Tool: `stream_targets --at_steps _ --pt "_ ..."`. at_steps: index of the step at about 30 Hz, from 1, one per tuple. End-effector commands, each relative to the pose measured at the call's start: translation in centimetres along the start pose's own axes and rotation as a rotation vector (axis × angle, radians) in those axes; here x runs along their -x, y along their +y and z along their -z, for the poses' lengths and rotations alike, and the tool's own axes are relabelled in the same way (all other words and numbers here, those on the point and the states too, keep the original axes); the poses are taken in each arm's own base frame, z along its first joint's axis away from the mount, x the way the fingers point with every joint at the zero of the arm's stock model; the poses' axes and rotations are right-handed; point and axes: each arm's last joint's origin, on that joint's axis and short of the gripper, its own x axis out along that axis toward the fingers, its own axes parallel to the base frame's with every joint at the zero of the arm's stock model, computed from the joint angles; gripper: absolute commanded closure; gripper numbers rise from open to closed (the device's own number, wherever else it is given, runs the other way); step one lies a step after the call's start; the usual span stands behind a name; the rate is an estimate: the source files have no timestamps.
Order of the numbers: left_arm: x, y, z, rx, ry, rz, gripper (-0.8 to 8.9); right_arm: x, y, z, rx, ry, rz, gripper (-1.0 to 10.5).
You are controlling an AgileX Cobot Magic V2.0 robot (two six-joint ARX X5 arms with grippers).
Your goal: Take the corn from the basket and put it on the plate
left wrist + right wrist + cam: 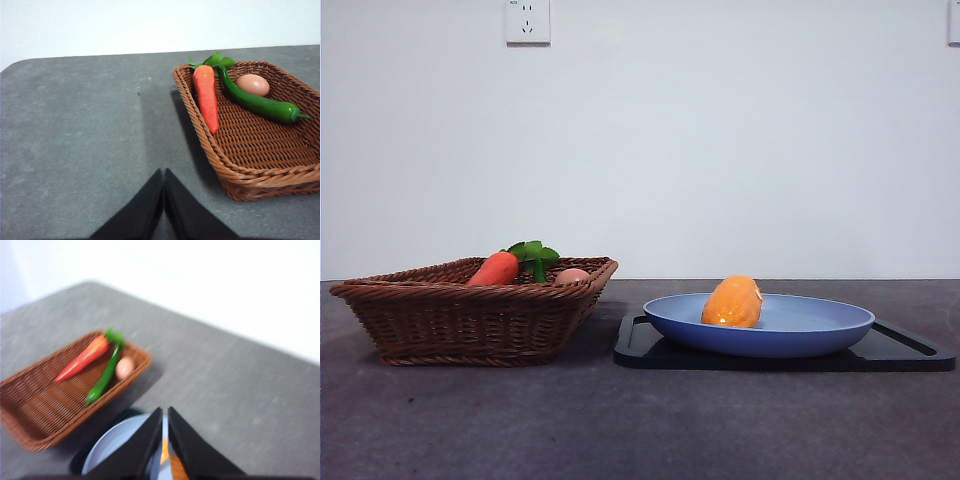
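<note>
The corn lies on the blue plate, at three o'clock from the basket; nothing left. Both my grippers, left and right, are closed and empty.

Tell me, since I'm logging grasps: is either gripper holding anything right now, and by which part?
Nothing is held. The corn lies on the plate. The left gripper and right gripper are both shut on nothing.
</note>
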Motion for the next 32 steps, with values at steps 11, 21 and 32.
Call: stream_targets --at_steps 11,21,32 --pt "-0.3 0.0 1.0 0.013 0.031 -0.001 8.09 4.7 1.3 11.0 0.027 -0.218 0.35 9.4" --pt "-0.3 0.0 1.0 0.013 0.031 -0.001 8.09 4.7 2.3 16.9 0.025 -0.242 0.388 9.4" --pt "-0.3 0.0 1.0 0.013 0.031 -0.001 8.09 4.1 2.3 20.0 -0.028 -0.221 0.422 9.4"
